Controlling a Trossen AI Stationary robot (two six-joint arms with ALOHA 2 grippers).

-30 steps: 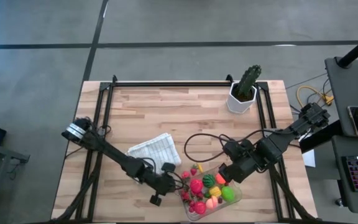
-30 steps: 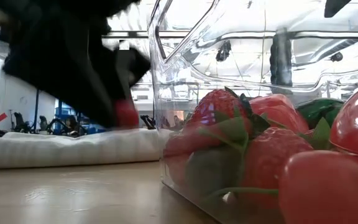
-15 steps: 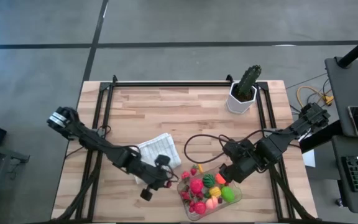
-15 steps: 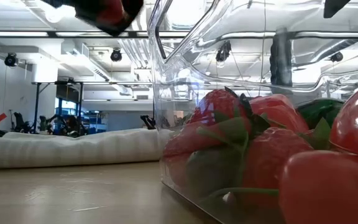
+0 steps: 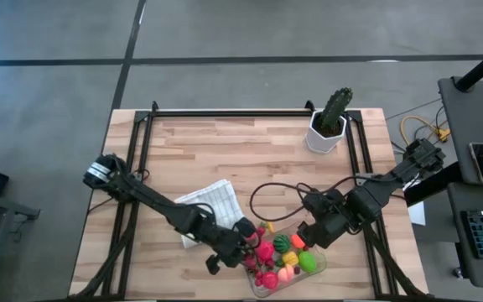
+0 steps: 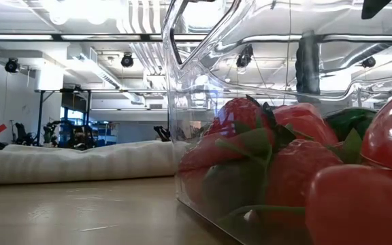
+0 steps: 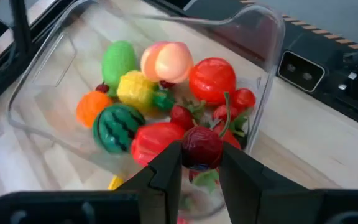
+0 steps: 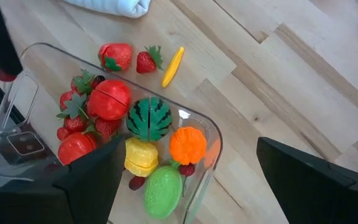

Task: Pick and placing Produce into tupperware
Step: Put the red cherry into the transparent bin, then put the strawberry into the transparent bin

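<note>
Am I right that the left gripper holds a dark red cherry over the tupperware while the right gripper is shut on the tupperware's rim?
Not quite: the right gripper is open, as the right wrist view shows. The left gripper does hold a dark red cherry over the tupperware.

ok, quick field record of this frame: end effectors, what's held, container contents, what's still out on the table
left end effector: shut on dark red cherry, over the tupperware's near end
right end effector: open, empty, high above tupperware corner
tupperware contents: watermelon, orange, green fruit, yellow piece, red pieces
still on table: two strawberries, yellow banana
other: folded cloth, cactus pot
</note>
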